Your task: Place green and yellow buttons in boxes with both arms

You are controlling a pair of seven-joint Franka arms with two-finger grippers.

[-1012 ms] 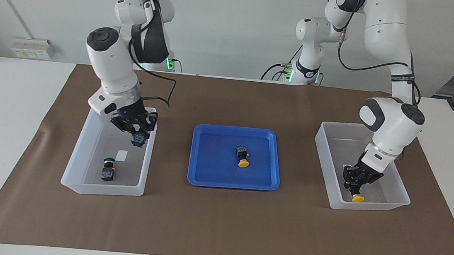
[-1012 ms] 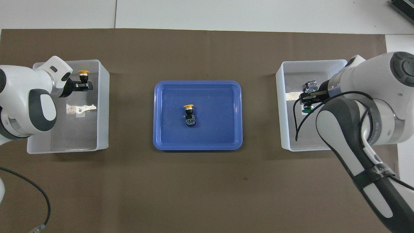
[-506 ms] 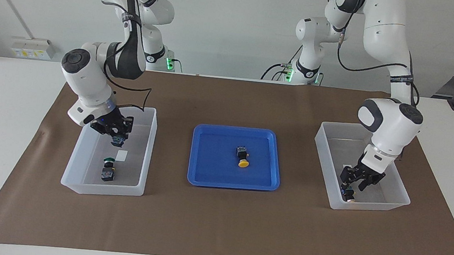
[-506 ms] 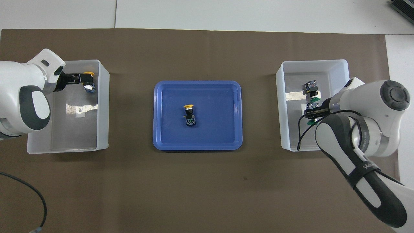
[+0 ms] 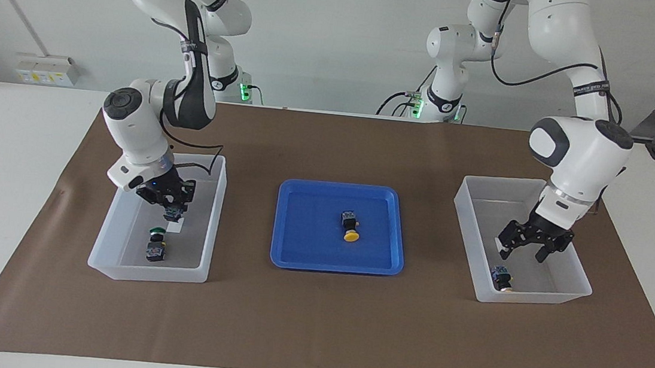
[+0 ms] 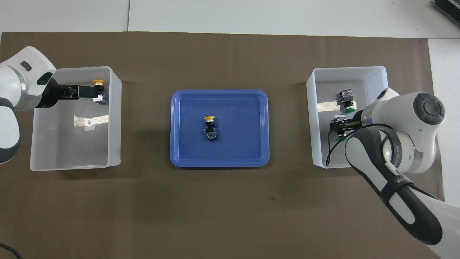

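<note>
My right gripper is low inside the box at the right arm's end, in the middle band of the facing view. Its jaws are opening to let go of a green button by the white sticker on the box floor. I cannot tell whether that button touches the floor. A second green button lies in the same box, lower in the facing view than the one I am letting go. It is close to my fingers but apart from them. The box walls rise around my hand. My left gripper hangs with its jaws spread wide and empty over the box at the left arm's end. A yellow button lies on that box's floor, just below my fingertips in the facing view and clear of them. In the overhead view my fingers overlap its dark body, and its yellow cap shows in the upper corner of the box. Between the two boxes, at the centre of both views, sits a shallow blue tray. Another yellow button lies in the middle of it, well apart from either hand. Everything rests on a brown mat.
</note>
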